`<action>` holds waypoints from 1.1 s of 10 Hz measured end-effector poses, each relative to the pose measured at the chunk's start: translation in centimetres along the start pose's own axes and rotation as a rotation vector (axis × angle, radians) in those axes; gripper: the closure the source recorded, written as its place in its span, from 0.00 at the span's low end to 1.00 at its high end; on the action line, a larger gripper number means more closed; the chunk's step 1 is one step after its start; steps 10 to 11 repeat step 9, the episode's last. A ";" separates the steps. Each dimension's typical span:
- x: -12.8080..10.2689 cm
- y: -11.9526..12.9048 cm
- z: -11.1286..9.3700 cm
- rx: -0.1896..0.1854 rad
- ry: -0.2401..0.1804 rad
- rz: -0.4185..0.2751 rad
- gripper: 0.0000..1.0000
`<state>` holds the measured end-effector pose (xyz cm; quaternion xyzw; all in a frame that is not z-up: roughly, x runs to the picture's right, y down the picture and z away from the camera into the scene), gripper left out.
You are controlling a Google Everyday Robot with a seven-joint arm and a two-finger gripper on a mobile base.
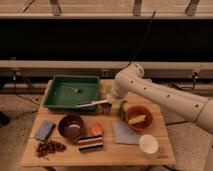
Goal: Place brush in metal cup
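The brush (pixel 91 104) is a slim light-handled tool lying about level over the front right corner of the green tray (pixel 55 95). My gripper (pixel 108 101) hangs from the white arm (pixel 160 95) that reaches in from the right, and it is shut on the brush's right end. The small metal cup (pixel 106 109) stands on the table just below the gripper, right of the tray's corner. The brush is above the cup's rim level, off to its left.
On the wooden table (pixel 65 152) are a brown bowl (pixel 71 126), an orange bowl (pixel 138 119) with a yellow item, a blue sponge (pixel 44 130), grapes (pixel 49 147), a striped block (pixel 90 143), a grey cloth (pixel 123 134) and a white cup (pixel 148 145).
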<state>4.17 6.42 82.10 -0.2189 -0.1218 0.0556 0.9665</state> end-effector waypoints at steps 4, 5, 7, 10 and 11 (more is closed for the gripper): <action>-0.2 0.2 1.0 -0.013 -0.016 -0.003 0.22; -0.3 0.2 1.0 -0.013 -0.017 -0.006 0.22; -0.4 0.1 0.7 -0.007 -0.019 -0.008 0.22; -0.5 0.0 0.5 -0.003 -0.020 -0.010 0.22; -0.5 0.0 0.5 -0.003 -0.020 -0.010 0.22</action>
